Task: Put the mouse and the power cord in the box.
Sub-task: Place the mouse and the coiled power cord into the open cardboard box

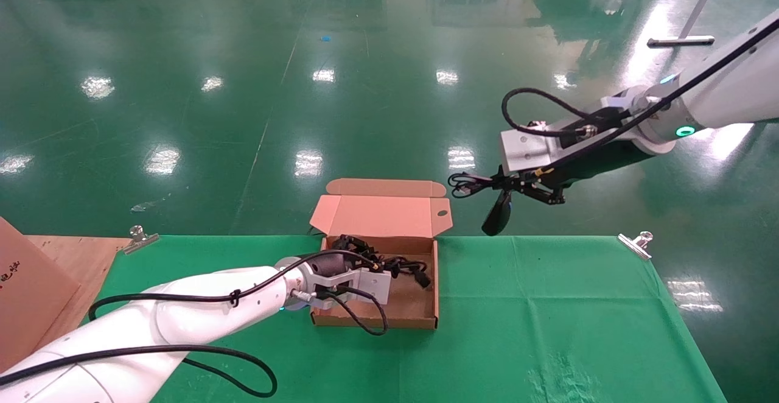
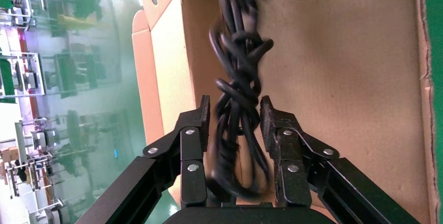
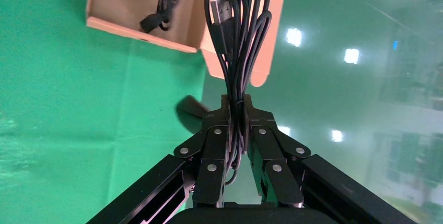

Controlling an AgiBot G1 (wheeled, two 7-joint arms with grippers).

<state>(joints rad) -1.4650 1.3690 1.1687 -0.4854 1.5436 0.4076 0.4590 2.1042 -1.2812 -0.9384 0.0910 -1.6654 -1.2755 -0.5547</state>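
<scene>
Left gripper [image 2: 234, 117] sat low inside the small brown cardboard box [image 1: 426, 318], its fingers parted around the thick black power cord bundle [image 2: 237, 72] lying there. Right gripper [image 3: 236, 110] pinched the thin wire, so the small black mouse [image 1: 496, 219] dangled below, beside the box.

Brown box [image 1: 382, 305], blk power cord [image 1: 401, 267]

Bright, even overhead light. Glossy green floor [image 1: 389, 86] shows white lamp glare spots & reflections. Soft shadows on bench [image 1: 548, 305]. Left wrist view: power cord [image 2: 237, 78] motion-blurred, background hazy. Right wrist view: mouse [image 3: 189, 110] smeared.
</scene>
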